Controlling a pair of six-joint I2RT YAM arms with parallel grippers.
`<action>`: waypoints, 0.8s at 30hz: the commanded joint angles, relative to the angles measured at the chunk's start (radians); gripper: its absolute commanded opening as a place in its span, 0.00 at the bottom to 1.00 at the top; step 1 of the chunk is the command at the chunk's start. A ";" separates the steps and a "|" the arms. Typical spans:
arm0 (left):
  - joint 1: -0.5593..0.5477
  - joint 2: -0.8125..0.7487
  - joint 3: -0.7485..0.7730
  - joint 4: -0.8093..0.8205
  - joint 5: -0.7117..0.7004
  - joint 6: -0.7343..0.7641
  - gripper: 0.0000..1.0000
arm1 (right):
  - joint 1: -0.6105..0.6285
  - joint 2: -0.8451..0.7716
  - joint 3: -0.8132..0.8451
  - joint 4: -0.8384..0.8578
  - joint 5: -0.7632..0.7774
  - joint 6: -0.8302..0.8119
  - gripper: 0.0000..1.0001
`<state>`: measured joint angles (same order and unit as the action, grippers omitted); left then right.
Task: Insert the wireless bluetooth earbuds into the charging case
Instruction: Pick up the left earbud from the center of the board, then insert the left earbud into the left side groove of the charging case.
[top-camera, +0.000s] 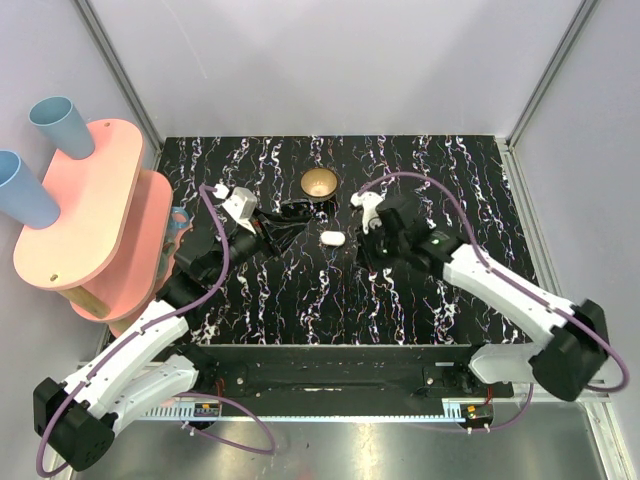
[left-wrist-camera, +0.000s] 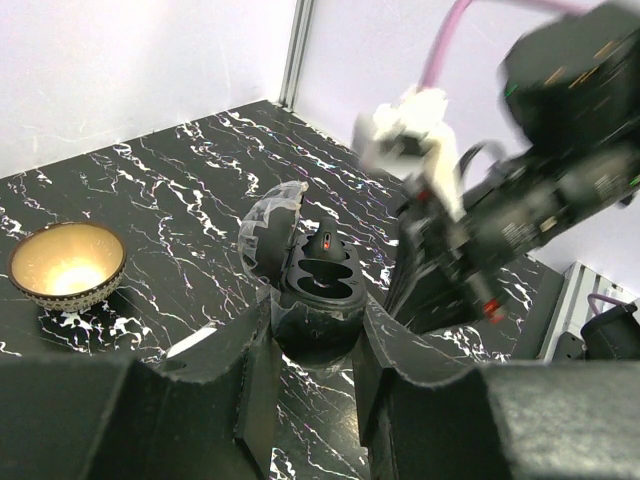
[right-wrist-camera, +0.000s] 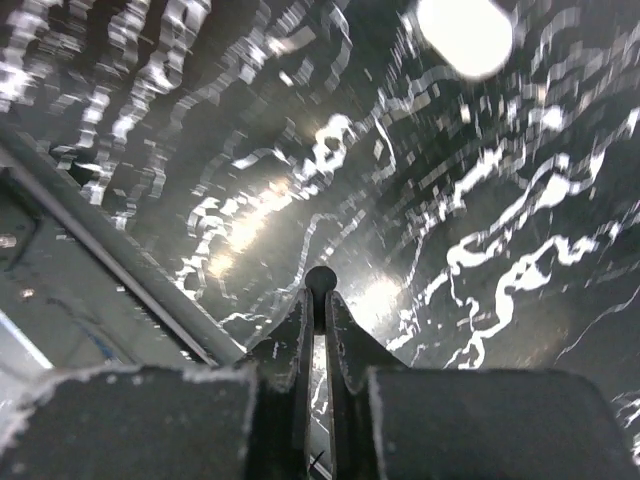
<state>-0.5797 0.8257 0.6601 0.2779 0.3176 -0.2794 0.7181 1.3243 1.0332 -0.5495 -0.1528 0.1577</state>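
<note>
Right gripper (right-wrist-camera: 320, 300): fingers nearly together, pinching a small dark round thing, probably an earbud (right-wrist-camera: 320, 281); the view is blurred. Left gripper (left-wrist-camera: 315, 335): clamped on the open black case (left-wrist-camera: 318, 285) just beside the bowl (left-wrist-camera: 65, 297), lid up, sockets exposed, likely steadied for insertion. White pod (top-camera: 332, 239) lies near the bowl, apart from both grippers.

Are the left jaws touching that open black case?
Touching. The left wrist view shows the charging case pinched between the jaws of the left gripper, no gap either side.
</note>
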 joint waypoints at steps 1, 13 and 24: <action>0.006 0.006 0.027 0.023 0.040 0.025 0.01 | -0.002 -0.122 0.141 -0.026 -0.148 -0.208 0.00; 0.006 0.052 0.068 -0.008 0.143 0.052 0.01 | -0.003 -0.235 0.338 -0.101 -0.355 -0.536 0.00; 0.006 0.136 0.130 -0.008 0.383 0.068 0.02 | -0.003 -0.203 0.498 -0.174 -0.525 -0.675 0.00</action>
<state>-0.5789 0.9516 0.7296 0.2260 0.5495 -0.2245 0.7170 1.1080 1.4578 -0.6880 -0.5816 -0.4446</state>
